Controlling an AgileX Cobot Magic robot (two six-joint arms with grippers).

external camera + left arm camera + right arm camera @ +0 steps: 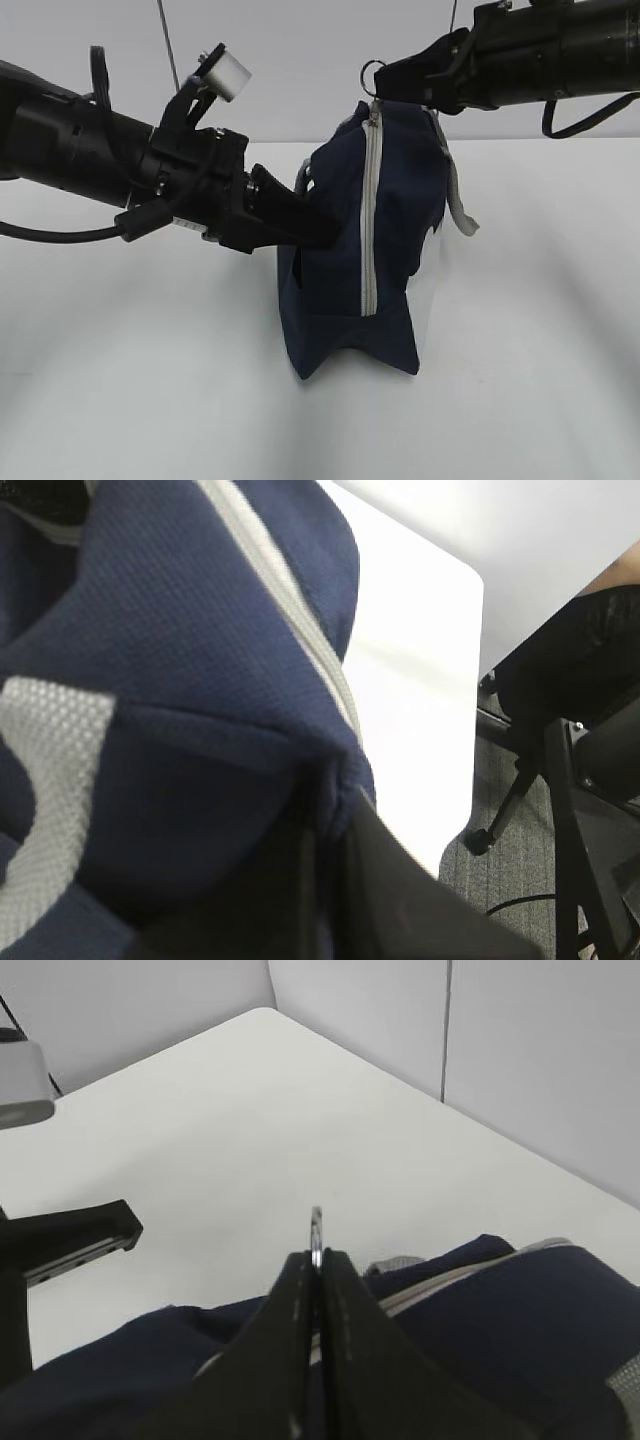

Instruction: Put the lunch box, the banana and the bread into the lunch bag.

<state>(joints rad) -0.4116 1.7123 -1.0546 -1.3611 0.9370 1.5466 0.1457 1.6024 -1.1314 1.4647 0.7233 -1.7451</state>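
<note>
The lunch bag [365,250] stands upright on the white surface [150,400], zipper closed (its contents are hidden). The right fingers [318,1290], reaching in level from above, are clenched on the metal ring pull [316,1228] at the bag's top. The left fingers [325,232], angled slightly downward, pinch navy fabric on its side; their tips are buried in the folds.
</note>
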